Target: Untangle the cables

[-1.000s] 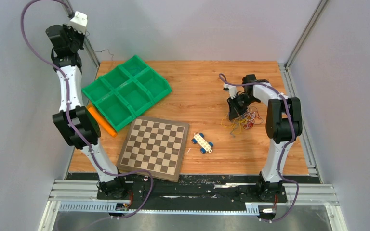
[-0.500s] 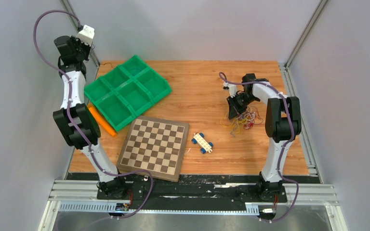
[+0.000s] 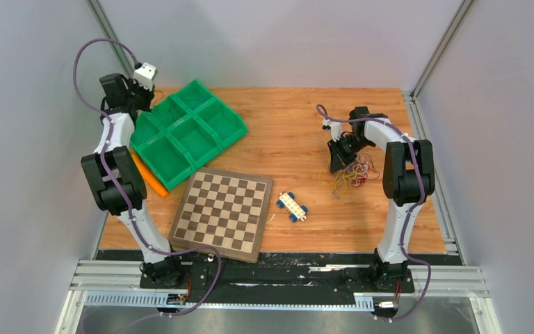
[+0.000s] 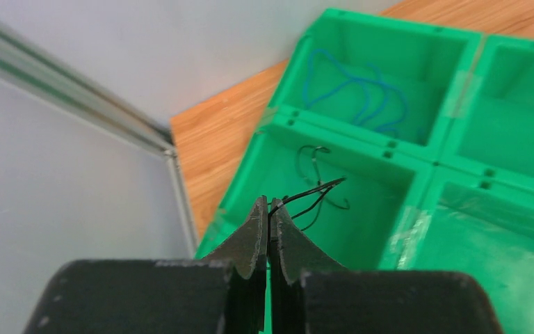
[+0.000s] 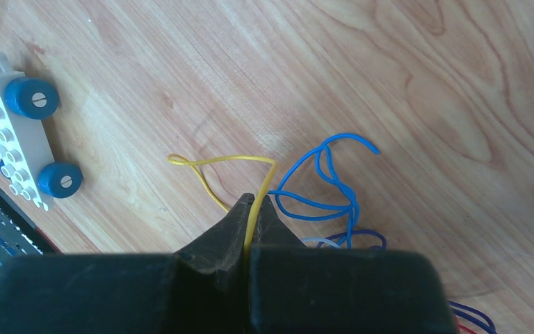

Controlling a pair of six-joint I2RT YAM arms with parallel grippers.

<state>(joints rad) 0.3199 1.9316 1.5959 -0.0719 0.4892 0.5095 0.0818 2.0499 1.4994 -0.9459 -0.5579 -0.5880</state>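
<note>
Cables [image 3: 354, 172] lie in a loose mixed-colour clump on the right of the table [image 3: 285, 125], just under the right gripper [image 5: 254, 205], whose jaws are pinched shut on a yellow strand [image 5: 222, 159] leading away from the blue loops [image 5: 320, 188] beside it. Well apart at the far left, the left gripper [image 4: 270, 212] is closed on a thin dark strand [image 4: 313, 189] trailing into an edge compartment of the green tray [image 4: 341, 138], beside one holding a blue strand [image 4: 354, 87].
</note>
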